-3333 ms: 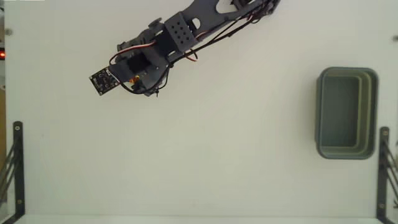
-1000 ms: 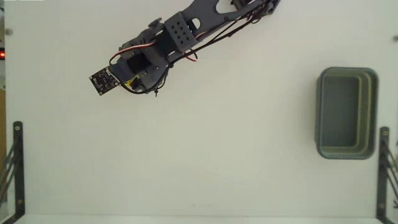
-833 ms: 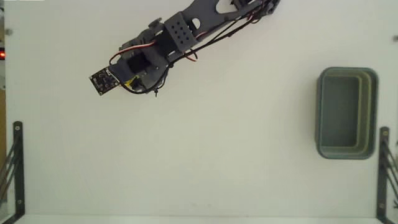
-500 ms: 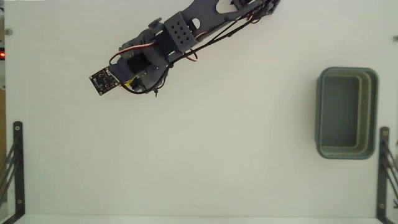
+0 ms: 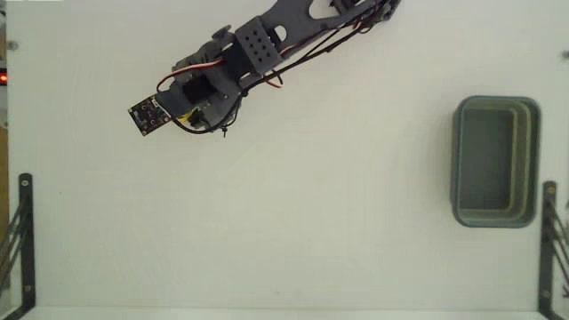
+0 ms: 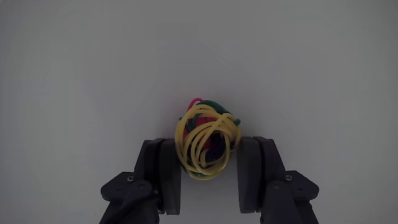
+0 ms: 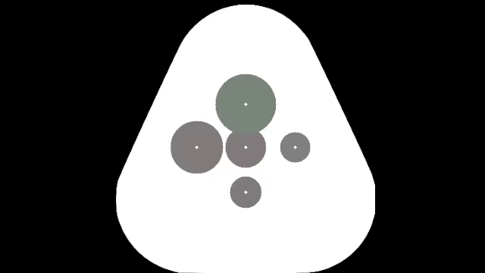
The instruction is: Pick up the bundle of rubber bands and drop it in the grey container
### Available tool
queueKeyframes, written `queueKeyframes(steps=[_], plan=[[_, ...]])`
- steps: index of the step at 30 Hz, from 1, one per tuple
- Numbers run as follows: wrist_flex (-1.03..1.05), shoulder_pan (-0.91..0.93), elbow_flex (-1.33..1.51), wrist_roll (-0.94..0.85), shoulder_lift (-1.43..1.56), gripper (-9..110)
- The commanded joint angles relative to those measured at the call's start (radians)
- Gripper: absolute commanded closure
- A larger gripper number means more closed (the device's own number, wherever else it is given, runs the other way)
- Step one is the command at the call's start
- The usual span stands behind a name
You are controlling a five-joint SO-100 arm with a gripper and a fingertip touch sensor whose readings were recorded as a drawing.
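Closing in, the pincer is squeezing the bundle of rubber bands, its two fingers pressing the clump from either side against the desk. Since a second ago the arm is barely shifting in the fixed view, so the grasp looks set. Lifting and carrying come next, with the grey container sitting well apart at the right edge.
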Motion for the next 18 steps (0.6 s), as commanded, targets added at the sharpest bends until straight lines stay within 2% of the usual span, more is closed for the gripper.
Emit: queueKeyframes(steps=[1,18], plan=[[0.034,0.009,-0.054,0.003,0.05,48],[0.248,0.009,-0.253,0.003,0.064,48]])
